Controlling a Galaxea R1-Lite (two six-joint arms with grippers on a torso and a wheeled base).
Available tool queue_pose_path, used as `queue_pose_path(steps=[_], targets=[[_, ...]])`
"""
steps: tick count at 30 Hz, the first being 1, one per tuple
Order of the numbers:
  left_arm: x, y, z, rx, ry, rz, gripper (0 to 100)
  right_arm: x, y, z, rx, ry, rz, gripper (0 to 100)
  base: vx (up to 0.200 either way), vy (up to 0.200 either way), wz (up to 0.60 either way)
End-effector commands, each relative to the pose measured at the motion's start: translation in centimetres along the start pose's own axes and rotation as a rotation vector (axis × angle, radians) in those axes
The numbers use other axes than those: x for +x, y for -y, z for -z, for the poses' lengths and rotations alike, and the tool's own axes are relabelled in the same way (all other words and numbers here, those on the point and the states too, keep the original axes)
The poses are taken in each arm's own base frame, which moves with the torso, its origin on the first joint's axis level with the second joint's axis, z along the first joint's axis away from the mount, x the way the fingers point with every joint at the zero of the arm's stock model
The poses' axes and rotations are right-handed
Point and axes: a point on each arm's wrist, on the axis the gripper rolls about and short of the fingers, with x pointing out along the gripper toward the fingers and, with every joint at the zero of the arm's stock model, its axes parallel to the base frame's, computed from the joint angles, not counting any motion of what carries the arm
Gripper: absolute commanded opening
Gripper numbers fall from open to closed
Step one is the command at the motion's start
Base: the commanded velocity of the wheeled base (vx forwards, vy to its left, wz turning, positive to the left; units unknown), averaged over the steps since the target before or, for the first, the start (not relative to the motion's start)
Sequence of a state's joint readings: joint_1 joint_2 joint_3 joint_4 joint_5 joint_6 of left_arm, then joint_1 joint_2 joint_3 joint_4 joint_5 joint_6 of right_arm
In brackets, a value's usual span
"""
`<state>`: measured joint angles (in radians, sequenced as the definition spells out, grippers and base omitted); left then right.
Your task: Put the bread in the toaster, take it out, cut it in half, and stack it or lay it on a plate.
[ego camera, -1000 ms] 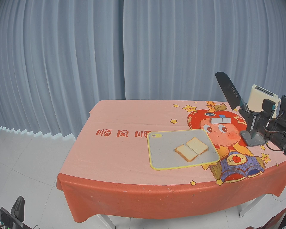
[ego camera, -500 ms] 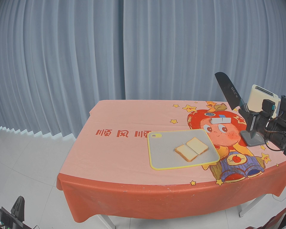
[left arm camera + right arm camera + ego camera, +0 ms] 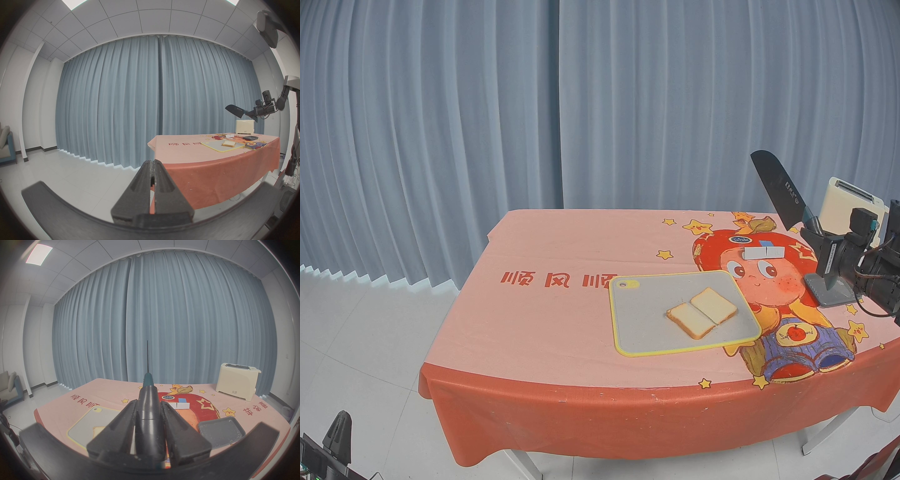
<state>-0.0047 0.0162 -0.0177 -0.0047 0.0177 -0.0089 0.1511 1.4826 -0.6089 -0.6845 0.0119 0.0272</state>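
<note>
Clamping the knife (image 3: 781, 187) by its handle, blade up, the right gripper (image 3: 149, 404) has its jaws closed tight. Below them sits a grey tray (image 3: 221, 431), with the toaster (image 3: 237, 380) beyond. The bread (image 3: 701, 311), in two halves, lies on the cutting board (image 3: 640, 315) off to their left. The left gripper (image 3: 153, 165) has its jaws pinched together on nothing, well off the desk (image 3: 550, 325).

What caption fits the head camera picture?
Right gripper holds a knife up; two bread halves lie on the cutting board.
</note>
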Motion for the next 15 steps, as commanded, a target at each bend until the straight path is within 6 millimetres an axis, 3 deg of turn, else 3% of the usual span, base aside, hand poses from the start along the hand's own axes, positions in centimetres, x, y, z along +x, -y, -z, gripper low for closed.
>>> queue_pose_path(steps=[1, 15], targets=[[0.12, 0.00, 0.49, 0.000, -0.017, -0.001, 0, 0.01, -0.02, 0.03, -0.001, 0.000, -0.001, 0, 0.000, 0.000, 0.00], [0.12, 0.00, 0.48, 0.000, -0.015, -0.001, 0, 0.05, -0.03, -0.33, 0.003, 0.007, 0.000, 0, 0.000, 0.000, 0.00]])
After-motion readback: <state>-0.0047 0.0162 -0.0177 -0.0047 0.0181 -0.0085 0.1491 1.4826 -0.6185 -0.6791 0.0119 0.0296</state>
